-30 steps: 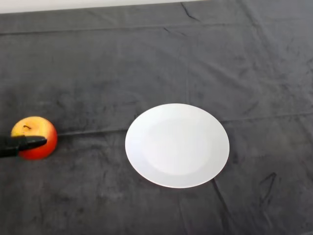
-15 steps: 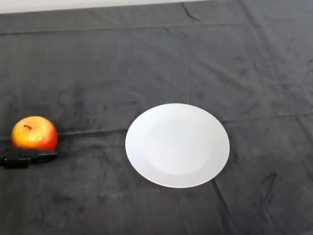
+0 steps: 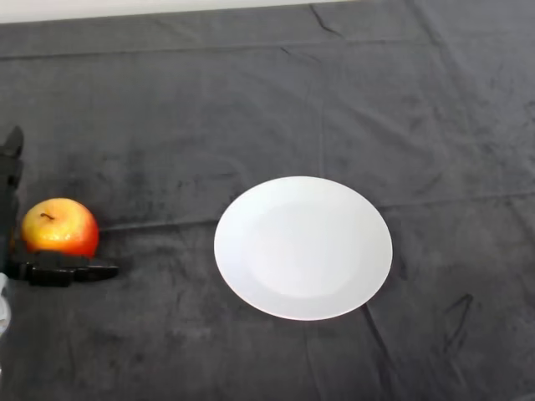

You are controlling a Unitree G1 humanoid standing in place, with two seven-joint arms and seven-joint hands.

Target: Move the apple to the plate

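A red and yellow apple [image 3: 60,227] rests on the dark cloth at the far left, stem up. My left hand [image 3: 58,271] comes in at the left edge. One black finger lies straight along the cloth just in front of the apple; another finger [image 3: 11,163] stands at the edge behind and left of it. The hand is open around the apple, with the fruit in the gap between them. The palm is hidden beyond the edge of the view. A white round plate [image 3: 303,247] lies empty at the centre, well to the right of the apple.
The dark wrinkled cloth [image 3: 334,100] covers the whole table. A pale strip of the table's far edge [image 3: 125,8] shows along the top.
The lower finger has slid down off the apple's front and out to the right along the cloth. A second finger has come into view behind the apple. The apple has not moved.
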